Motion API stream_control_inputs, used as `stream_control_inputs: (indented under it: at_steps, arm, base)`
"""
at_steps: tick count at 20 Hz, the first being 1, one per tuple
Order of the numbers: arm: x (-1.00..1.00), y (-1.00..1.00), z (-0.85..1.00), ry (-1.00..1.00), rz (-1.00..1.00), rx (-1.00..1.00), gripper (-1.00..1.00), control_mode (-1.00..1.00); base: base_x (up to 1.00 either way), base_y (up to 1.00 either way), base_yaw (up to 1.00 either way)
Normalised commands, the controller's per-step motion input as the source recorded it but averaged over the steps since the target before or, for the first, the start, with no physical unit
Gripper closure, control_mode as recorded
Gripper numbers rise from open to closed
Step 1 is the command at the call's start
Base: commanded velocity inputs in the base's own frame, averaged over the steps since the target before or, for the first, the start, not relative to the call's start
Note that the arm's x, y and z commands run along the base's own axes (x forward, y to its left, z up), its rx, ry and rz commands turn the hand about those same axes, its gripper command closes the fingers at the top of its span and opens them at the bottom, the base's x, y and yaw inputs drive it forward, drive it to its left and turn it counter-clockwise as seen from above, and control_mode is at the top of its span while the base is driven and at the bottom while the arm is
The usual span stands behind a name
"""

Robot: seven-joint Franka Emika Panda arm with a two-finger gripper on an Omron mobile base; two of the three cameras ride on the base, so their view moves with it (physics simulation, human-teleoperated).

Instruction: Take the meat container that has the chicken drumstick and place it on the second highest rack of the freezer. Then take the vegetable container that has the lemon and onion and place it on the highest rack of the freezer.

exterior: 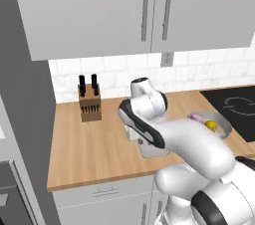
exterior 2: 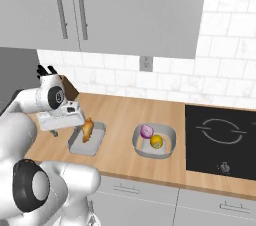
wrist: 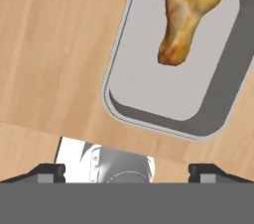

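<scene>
The meat container (exterior 2: 95, 142) is a shallow grey tray on the wooden counter, with the chicken drumstick (exterior 2: 87, 130) lying in it. In the hand view the tray (wrist: 158, 99) lies just ahead of the fingertips and the drumstick (wrist: 191, 15) sits at its far end. My gripper (wrist: 126, 173) hovers over the tray's near rim, open, fingers wide apart and holding nothing; in the right base view the gripper (exterior 2: 65, 131) hangs by the tray's left side. The vegetable container (exterior 2: 167, 132), a round grey bowl, holds the purple onion (exterior 2: 146, 131) and the lemon (exterior 2: 157, 141), to the right.
A knife block (exterior: 89, 100) stands at the back left of the counter (exterior: 94, 144). A black cooktop (exterior 2: 222, 140) lies to the right of the bowl. Grey wall cabinets (exterior: 99, 10) hang overhead. A tall grey panel (exterior: 22, 119) bounds the counter on the left.
</scene>
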Motion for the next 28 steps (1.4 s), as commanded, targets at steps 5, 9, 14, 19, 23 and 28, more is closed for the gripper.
stream_control_inputs:
  at_steps: [5, 9, 14, 19, 23, 28]
  arm:
    - [0.11, 0.10, -0.64, 0.12, 0.09, -0.04, -1.00, -1.00]
    - [0.27, 0.00, -0.68, 0.03, 0.17, -0.03, -1.00, -1.00]
    - [0.12, 0.00, -0.47, 0.00, 0.18, 0.00, -1.00, -1.00]
    - [0.11, 0.00, -0.40, 0.00, 0.15, 0.00, -1.00, -1.00]
    - [0.15, 0.00, -0.29, 0.00, 0.10, 0.00, -1.00, -1.00]
    - [0.00, -0.18, -0.20, -0.02, 0.04, 0.02, -1.00, -1.00]
  base:
    - [0.00, 0.00, 0.00]
    - [0.00, 0.00, 0.00]
    - [0.00, 0.00, 0.00]
    - [0.00, 0.00, 0.00]
    - [0.00, 0.00, 0.00]
    - [0.00, 0.00, 0.00]
